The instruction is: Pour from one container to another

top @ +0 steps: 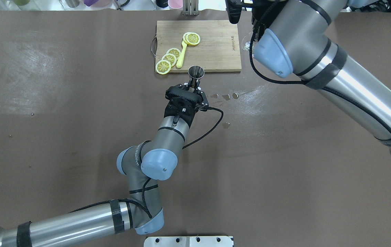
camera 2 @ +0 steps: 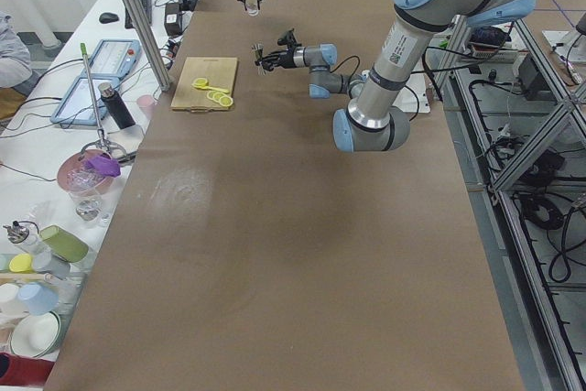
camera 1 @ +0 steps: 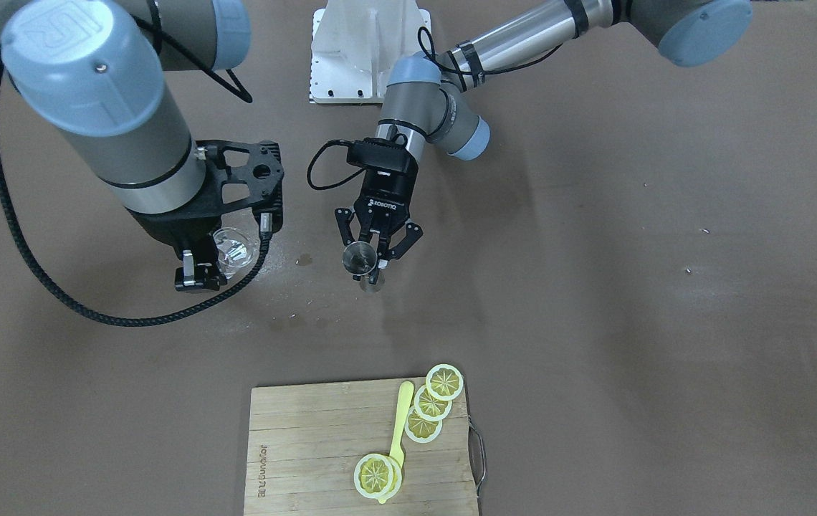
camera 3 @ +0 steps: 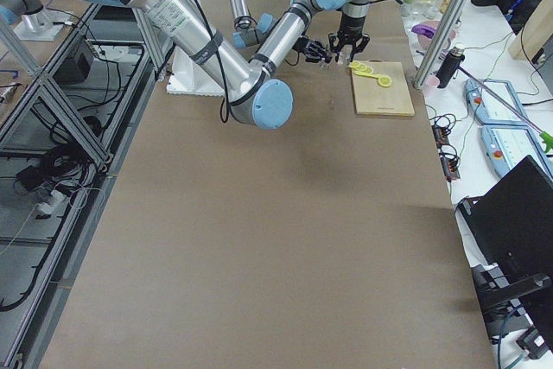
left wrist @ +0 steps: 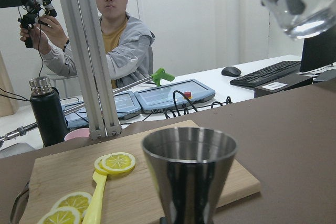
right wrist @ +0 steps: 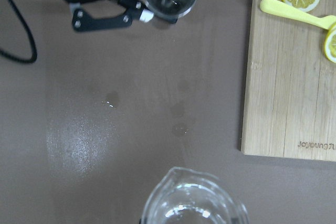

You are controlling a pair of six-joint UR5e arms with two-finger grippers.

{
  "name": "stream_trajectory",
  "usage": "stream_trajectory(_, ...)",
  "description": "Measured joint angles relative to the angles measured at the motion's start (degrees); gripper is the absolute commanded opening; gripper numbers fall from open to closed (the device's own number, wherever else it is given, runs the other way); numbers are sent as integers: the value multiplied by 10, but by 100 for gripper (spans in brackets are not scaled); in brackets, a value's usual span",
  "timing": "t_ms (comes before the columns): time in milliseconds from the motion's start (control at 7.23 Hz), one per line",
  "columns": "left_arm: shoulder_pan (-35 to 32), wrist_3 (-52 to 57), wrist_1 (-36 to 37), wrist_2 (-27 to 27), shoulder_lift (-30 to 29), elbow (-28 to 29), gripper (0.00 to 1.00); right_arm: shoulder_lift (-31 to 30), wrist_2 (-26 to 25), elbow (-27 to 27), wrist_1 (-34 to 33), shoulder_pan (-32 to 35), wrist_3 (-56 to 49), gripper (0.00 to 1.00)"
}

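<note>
1. Metal cup (camera 1: 358, 259): cone-shaped, upright, mouth up, at centre of the front-facing view. Pinched at the narrow waist by left gripper (camera 1: 371, 252), fingers pressed onto it from the upper side of the frame. Contents not legible; foot clear of the table (camera 1: 595, 322).
2. Glass jug (camera 1: 234, 247): clear, with some water inside, carried aloft left of centre in the same view. Clamped by right gripper (camera 1: 209, 264), fingers tight on the glass wall. Roughly upright, not yet tipped.
3. Governing relation: jug found left of the cup in the front-facing view, well apart and higher. Confirmed in the left wrist view, upper right corner, above the cup's mouth. In the right wrist view, placed at bottom centre with the cup at top centre; pouring lip apparently turned toward the cup.
4. Long axes: both vertical.
5. Judged next: rightward carry of the jug across the front-facing frame until over the cup, then a tilt. Right arm taken as mover, left as also moving, with the cup.
6. Damp spots (camera 1: 303, 259): on the table between the two vessels. Judged a warning of spill at so narrow a mouth.
7. Board (camera 1: 294, 444): lower centre, bearing lemon slices (camera 1: 444, 382) and spoon (camera 1: 401, 419); off the pour line.
</note>
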Motion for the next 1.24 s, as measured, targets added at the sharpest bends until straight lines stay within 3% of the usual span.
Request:
stream_trajectory(276,-8,89,-92,-5,35,-11,0,-72,27,45,72,10,2,0)
stream_trajectory(691,-26,163,-199,-14,116,-52,0,-167,85,58,214,29,3,0)
stream_trajectory(1244,-70,194,-224,-67,226,-124,0,-246,154,-12,401,57,3,0)
